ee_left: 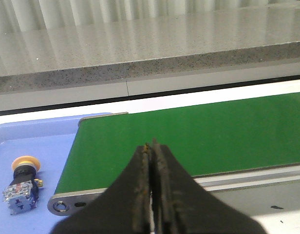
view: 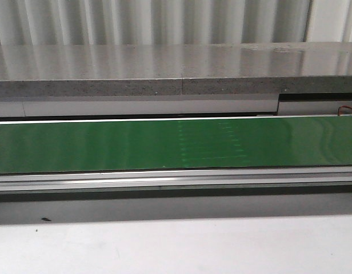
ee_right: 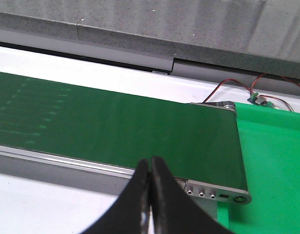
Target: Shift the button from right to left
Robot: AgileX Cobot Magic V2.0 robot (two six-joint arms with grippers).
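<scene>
The button, with a yellow cap, black collar and blue-and-clear block, lies on its side in a blue tray off the green belt's left end, seen only in the left wrist view. My left gripper is shut and empty over the belt's near edge, to the right of the button. My right gripper is shut and empty at the near edge of the belt close to its right end. In the front view the belt shows bare, and no gripper or button shows.
A green tray lies off the belt's right end, with red and black wires behind it. A grey stone ledge runs behind the belt. A metal rail and a white table surface lie in front.
</scene>
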